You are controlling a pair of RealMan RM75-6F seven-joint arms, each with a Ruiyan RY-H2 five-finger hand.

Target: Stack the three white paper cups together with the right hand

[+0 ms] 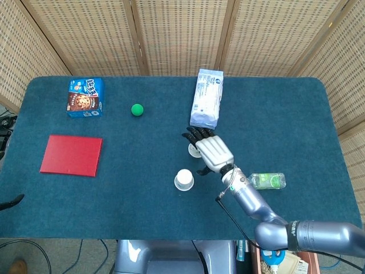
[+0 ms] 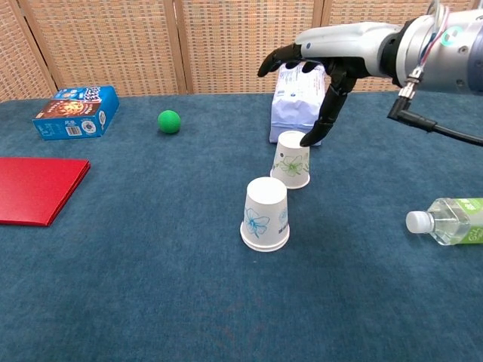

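Two white floral paper cups stand upside down and nested as one stack [image 2: 266, 213] mid-table, also seen from above as the stack [image 1: 183, 179]. A third upside-down cup [image 2: 291, 160] stands just behind and to the right of it, apart from it. My right hand [image 2: 321, 72] hovers above this third cup with its fingers spread and nothing in them. In the head view the right hand [image 1: 212, 149] covers most of the third cup [image 1: 193, 150]. My left hand is partly seen at the left edge of the head view.
A white pack [image 2: 299, 102] lies right behind the third cup. A water bottle [image 2: 449, 221] lies at the right. A green ball [image 2: 169, 121], a blue cookie box [image 2: 75, 111] and a red board [image 2: 38, 188] are on the left side.
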